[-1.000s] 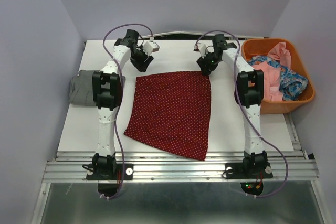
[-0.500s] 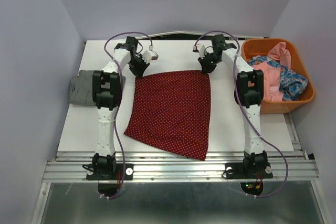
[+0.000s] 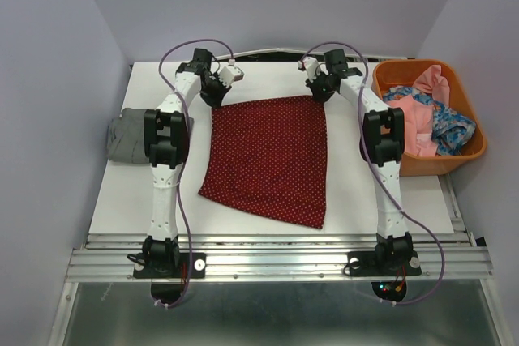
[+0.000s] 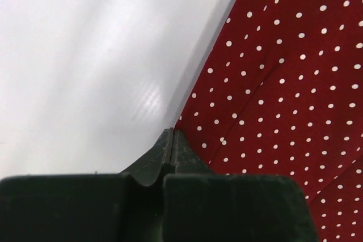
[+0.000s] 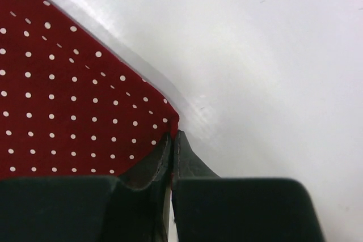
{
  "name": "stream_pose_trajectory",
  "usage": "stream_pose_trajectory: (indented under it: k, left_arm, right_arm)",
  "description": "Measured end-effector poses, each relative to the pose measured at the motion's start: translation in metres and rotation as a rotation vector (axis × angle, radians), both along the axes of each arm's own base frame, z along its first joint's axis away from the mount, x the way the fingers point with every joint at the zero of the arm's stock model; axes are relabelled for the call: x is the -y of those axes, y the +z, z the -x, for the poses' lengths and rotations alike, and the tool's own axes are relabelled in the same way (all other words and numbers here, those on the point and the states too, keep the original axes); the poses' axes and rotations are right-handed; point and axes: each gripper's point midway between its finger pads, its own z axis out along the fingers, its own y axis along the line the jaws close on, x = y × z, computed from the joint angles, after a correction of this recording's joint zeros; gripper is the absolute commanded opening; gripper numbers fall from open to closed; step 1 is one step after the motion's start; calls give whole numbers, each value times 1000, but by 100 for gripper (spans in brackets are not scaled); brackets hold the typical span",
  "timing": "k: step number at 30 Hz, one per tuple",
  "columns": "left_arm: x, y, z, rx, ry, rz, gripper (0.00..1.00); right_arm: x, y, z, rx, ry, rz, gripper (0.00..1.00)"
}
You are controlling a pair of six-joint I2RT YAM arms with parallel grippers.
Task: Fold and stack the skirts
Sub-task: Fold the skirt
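The dark red skirt (image 3: 268,160) of soft cloth, dotted with tiny white spots, was spread flat on the white table (image 3: 113,200) between the two arms. Its narrow far edge was stretched left to right between the grippers, and its wider hem was laid towards the near edge, slanting nearer at the right. The left gripper (image 3: 215,96) was clenched on the far left corner: in the left wrist view the fingers were pressed together with the cloth's edge running into their tips and a shadow cast under it. The right gripper (image 3: 319,93) was likewise clamped on the far right corner, a sliver of red being caught between its closed fingers in the right wrist view. From both sets of jaws the skirt lay towards the near side, its long axis running far to near with a slight tilt. Each arm was set at its own corner, neither being the nearer. The fold was therefore judged to call for both corners to be carried together towards the near hem. A plain grey skirt (image 3: 126,134) was folded at the table's left edge, and a bright blue flower-printed skirt (image 3: 450,126) was left in the orange plastic basket (image 3: 473,155) at the right.
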Motion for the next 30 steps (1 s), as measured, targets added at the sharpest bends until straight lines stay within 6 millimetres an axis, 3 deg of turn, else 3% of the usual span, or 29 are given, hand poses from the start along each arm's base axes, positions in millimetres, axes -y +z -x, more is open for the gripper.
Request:
stream_pose_trajectory:
  k: [8,13,17,20,23,27,30]
  left_arm:
    - [8,28,-43,191,92,80,0]
    - [9,81,-63,350,115,119,0]
    - [8,125,-68,446,111,139,0]
    - [5,156,-60,510,92,145,0]
    - [1,171,-35,532,46,128,0]
    - [-5,164,8,533,-27,90,0]
    - [-10,145,38,509,-77,59,0]
  right_arm:
    - [9,41,-53,222,-135,-22,1]
    - [12,73,-72,329,-160,-52,1]
    - [13,102,-73,377,-160,-65,1]
    - [12,135,-62,414,-143,-86,1]
    - [9,171,-37,437,-110,-118,1]
    - [2,195,5,416,-41,-164,1]
    - [-5,187,35,355,10,-193,1]
